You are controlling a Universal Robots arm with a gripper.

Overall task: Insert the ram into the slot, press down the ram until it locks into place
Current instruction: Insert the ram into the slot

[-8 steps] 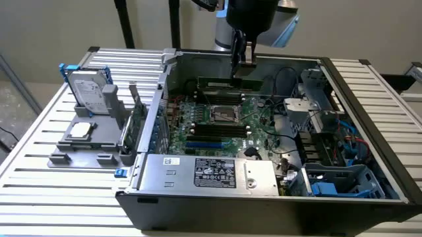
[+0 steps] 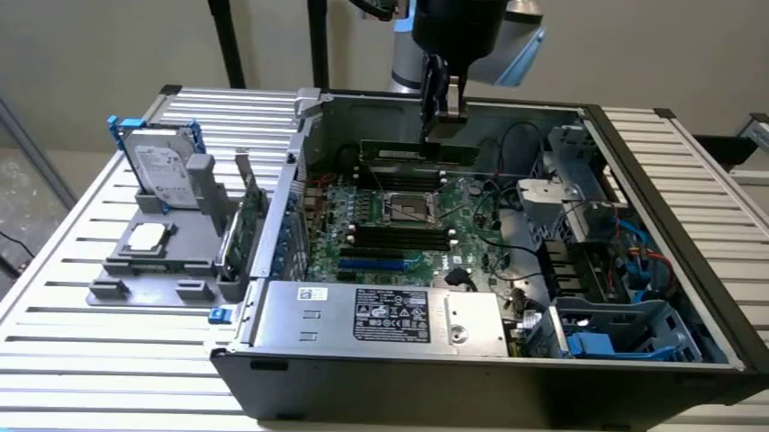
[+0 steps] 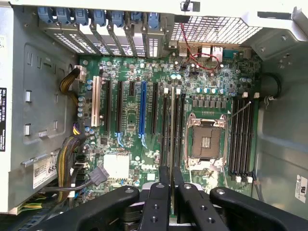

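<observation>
Currently the claw reaches down into the open computer case and is clamped on the ram, pinching the stick at the middle of its long top edge. The ram hangs on edge and level, its green face and chips turned toward the exterior camera. In that view it shows in front of the case's far inner wall, past the square processor socket.

From the wrist, the two dark fingers close on the ram, which shows edge-on as a thin pale line running away from them. That line lies along the group of black slots between the processor socket and the bright blue socket, parallel to them. The ram looks to hang above these slots, lined up with them; whether its lower edge touches one I cannot tell.

Outside the case, on the exterior view's left, a grey tray on the slatted table carries a hard drive, and a bigger green card stands just beside the case wall.
</observation>
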